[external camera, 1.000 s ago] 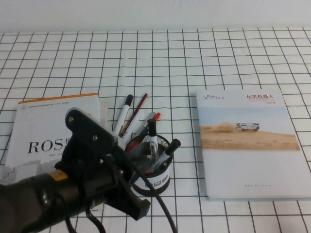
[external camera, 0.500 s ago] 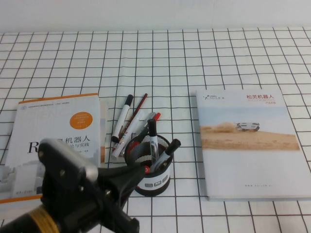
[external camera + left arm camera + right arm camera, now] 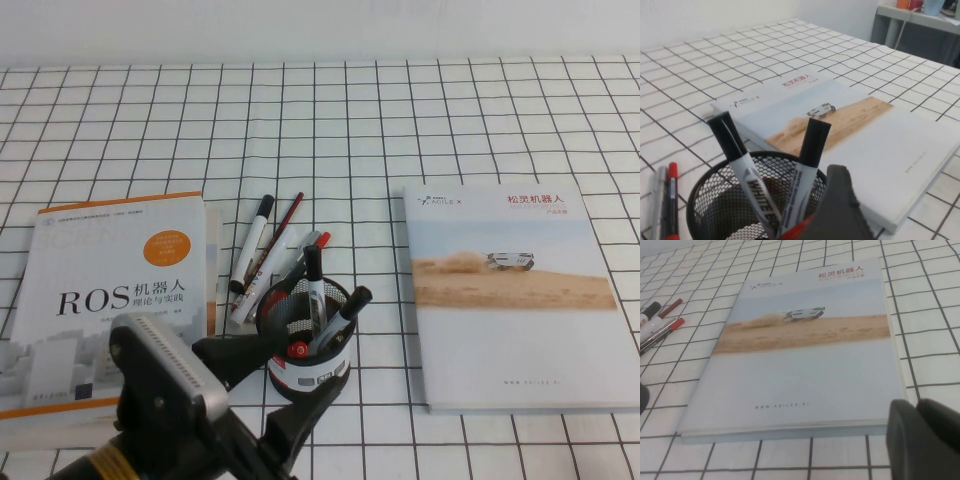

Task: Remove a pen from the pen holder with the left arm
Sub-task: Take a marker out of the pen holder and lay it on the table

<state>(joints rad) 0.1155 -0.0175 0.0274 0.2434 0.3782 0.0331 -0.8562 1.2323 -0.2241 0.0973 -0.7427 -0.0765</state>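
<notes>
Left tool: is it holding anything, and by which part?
Nothing is held. The left tool is open at the holder; the right tool, open, hovers over the booklet's near edge.

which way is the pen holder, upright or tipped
Upright: the pen holder stands on its base, markers pointing up. The open left gripper is at its rim; the open right gripper hovers by the booklet.
</notes>
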